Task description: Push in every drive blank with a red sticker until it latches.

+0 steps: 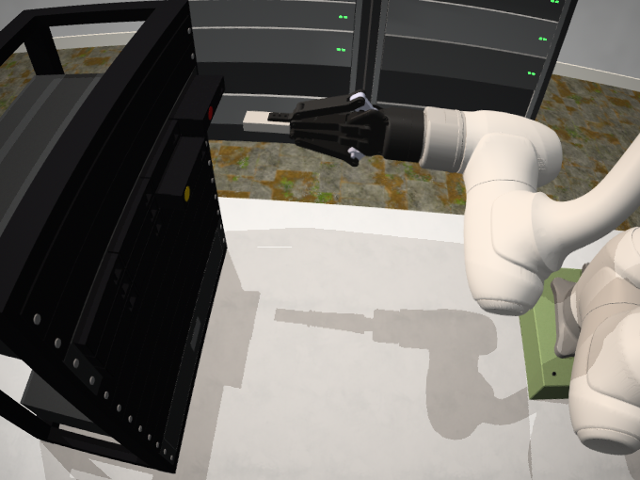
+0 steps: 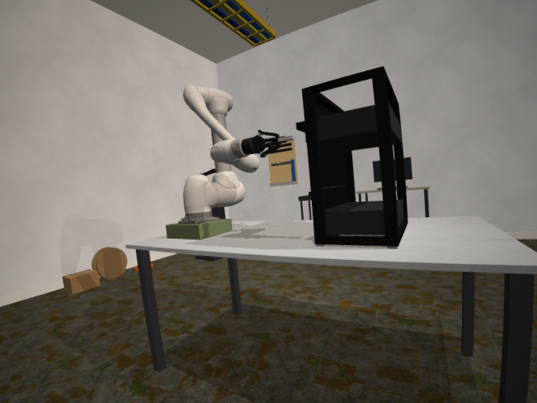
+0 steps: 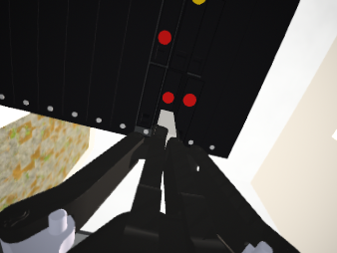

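The black rack (image 1: 168,36) (image 2: 384,152) (image 3: 75,60) stands upright on the table. In the top view, a blank with a red sticker (image 1: 210,112) and a blank with a yellow sticker (image 1: 186,193) stick out of its front. The wrist view shows three red stickers, an upper one (image 3: 165,37) and two lower ones side by side, left (image 3: 168,98) and right (image 3: 189,100), plus part of a yellow sticker (image 3: 198,1). How deep each blank sits is unclear there. My gripper (image 1: 281,123) (image 2: 283,139) (image 3: 164,121) is shut, its pale tip pointing at the rack, with a gap between.
The arm's green base (image 1: 535,356) (image 2: 184,231) stands on the white table (image 1: 330,279) (image 2: 455,242). Server cabinets (image 1: 274,46) stand behind the table. The proud blanks jut into the space beside the gripper's tip.
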Available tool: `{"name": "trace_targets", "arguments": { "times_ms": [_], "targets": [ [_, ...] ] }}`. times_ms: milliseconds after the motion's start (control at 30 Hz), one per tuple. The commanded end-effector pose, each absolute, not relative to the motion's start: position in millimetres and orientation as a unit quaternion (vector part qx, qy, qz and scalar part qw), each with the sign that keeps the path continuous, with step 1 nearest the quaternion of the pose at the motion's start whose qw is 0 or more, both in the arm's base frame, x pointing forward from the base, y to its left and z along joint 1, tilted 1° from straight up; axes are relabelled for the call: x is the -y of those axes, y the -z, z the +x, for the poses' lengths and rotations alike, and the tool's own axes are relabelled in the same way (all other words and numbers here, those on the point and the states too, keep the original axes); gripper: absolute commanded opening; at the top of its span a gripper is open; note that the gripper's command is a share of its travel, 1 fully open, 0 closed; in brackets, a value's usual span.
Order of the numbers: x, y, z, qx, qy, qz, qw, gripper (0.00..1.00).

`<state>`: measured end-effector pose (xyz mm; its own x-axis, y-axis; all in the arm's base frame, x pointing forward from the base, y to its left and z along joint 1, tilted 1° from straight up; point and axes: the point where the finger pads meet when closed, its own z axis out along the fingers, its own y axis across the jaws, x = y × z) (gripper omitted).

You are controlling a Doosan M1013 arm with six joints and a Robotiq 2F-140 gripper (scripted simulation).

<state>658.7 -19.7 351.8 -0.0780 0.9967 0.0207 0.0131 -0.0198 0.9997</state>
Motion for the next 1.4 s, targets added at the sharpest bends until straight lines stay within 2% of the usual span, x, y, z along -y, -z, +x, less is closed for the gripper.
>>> {"name": "trace_targets", "arguments": {
  "times_ms": [0,500,733,900,1367],
  "targets": [
    [18,-353,656,-0.516,-0.524,0.487,0.471,0.0],
    [18,-353,656,-0.516,-0.524,0.487,0.471,0.0],
    [17,-382,651,-0.516,-0.524,0.487,0.471,0.0],
    [17,-384,651,-0.516,-0.524,0.487,0.471,0.0],
    [13,-384,690,-0.516,-0.524,0.487,0.471,0.0]
  ]
}}
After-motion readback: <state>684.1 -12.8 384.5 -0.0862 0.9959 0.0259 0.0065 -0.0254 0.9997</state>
